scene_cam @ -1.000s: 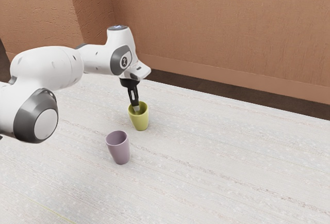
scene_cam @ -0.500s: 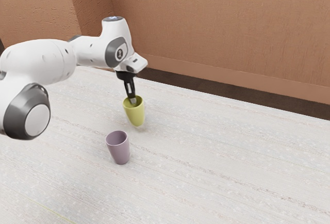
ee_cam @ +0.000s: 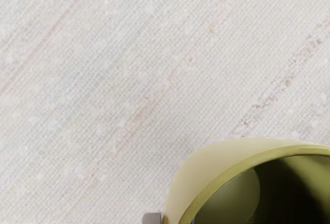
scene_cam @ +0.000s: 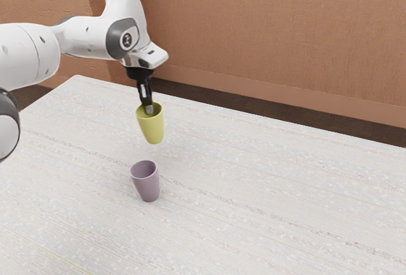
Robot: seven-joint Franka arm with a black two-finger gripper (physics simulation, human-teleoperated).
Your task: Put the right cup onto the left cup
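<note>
One wall pinched by the near-closed gripper [scene_cam: 148, 108], the yellow cup [scene_cam: 152, 127], nearer the table's [scene_cam: 285, 161] far edge, could swivel, clipping the mauve cup [scene_cam: 147, 185].

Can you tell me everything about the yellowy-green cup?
The yellowy-green cup is smooth, round and handleless, with a wide open top and narrower bottom. It could be plastic or pottery; I can't tell which. It hangs roughly upright above the table, near the purple cup. My gripper pinches its wall at the rim, one finger inside and one outside.
</note>
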